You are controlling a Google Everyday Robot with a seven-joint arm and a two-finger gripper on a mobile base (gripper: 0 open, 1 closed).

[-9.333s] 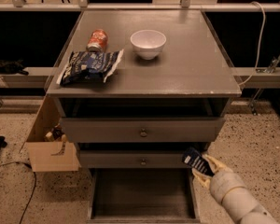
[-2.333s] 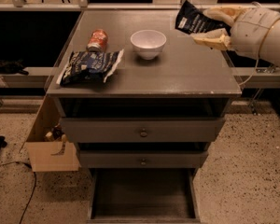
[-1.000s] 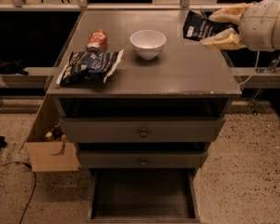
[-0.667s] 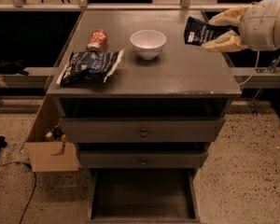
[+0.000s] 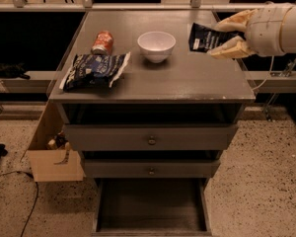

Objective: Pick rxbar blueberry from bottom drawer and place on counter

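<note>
My gripper reaches in from the right, above the right part of the counter. Its tan fingers are shut on the rxbar blueberry, a dark navy wrapper with white lettering. The bar hangs tilted well above the counter, to the right of the white bowl. The bottom drawer is pulled open at the foot of the cabinet and shows a plain grey inside with nothing in it.
On the counter stand a white bowl, a red can on its side and a crinkled blue-and-white snack bag. The two upper drawers are closed. A cardboard box sits on the floor left of the cabinet.
The gripper carried the bar from the bottom drawer up over the counter's right side. In the last second it has barely shifted, lowering slightly.
</note>
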